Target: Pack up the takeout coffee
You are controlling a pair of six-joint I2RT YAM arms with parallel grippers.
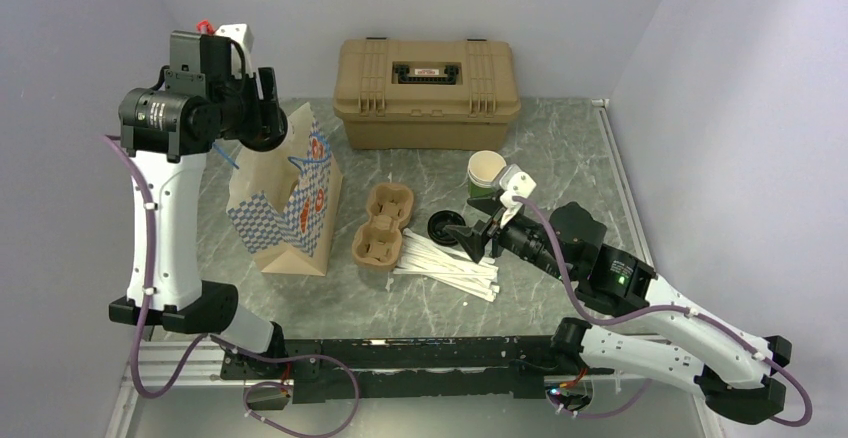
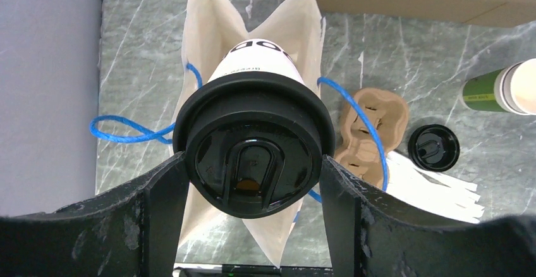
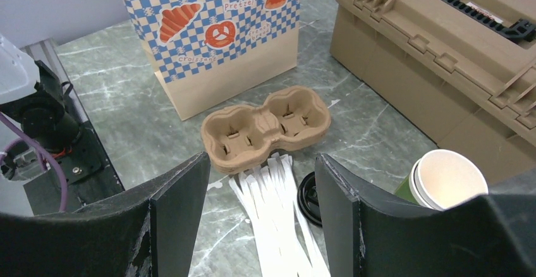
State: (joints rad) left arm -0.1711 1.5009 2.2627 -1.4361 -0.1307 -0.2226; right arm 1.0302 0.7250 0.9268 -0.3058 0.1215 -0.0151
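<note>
1. My left gripper (image 2: 254,166) clamps white cup w/ black plastic lid (image 2: 253,119) over open checked paper bag (image 1: 290,208), near left edge of worktop (image 1: 570,158).
2. I'd lower it straight, upright, clear of blue cord handles (image 2: 123,130).
3. My right gripper (image 3: 262,163): wide, empty.

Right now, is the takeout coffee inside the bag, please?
Not yet: the left gripper holds the takeout coffee over the open bag.

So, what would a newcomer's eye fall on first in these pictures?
First, the left hand gripping the lidded coffee right above the open bag at the table's left. Next, the big tan case at the back. Then the right hand, open and empty, high over the white strips, near a loose lid and a green cup.
</note>
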